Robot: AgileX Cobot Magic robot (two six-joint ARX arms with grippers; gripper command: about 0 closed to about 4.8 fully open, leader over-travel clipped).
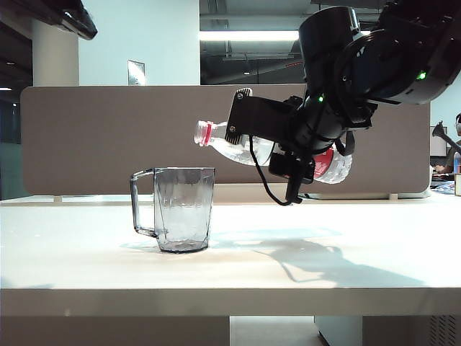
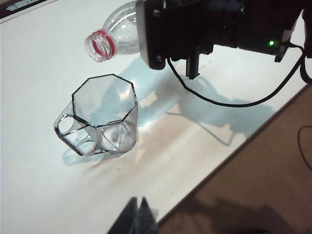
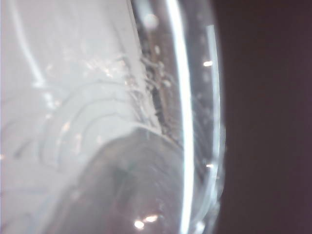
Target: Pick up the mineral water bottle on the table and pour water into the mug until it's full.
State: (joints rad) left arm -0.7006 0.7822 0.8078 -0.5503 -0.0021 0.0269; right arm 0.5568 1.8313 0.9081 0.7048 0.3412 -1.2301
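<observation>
My right gripper (image 1: 248,133) covers the middle of the mineral water bottle (image 1: 216,144), hiding most of its label. My right wrist view shows only blurred clear plastic pressed against the lens. My left gripper (image 2: 138,217), high above the table, is a dark blur cut off by the frame edge.

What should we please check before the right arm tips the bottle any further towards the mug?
1. Grip: the right gripper is shut on the bottle, held almost level above the table: ok.
2. Cap off: the bottle mouth is open: ok.
3. Mouth over the mug: in the left wrist view it sits just outside the rim, in the exterior view above it: cannot tell.
4. Mug upright, handle away from the bottle: ok.
5. Water level in the mug: none visible: ok.
6. Left gripper high above the table, apart from the mug: ok.
</observation>
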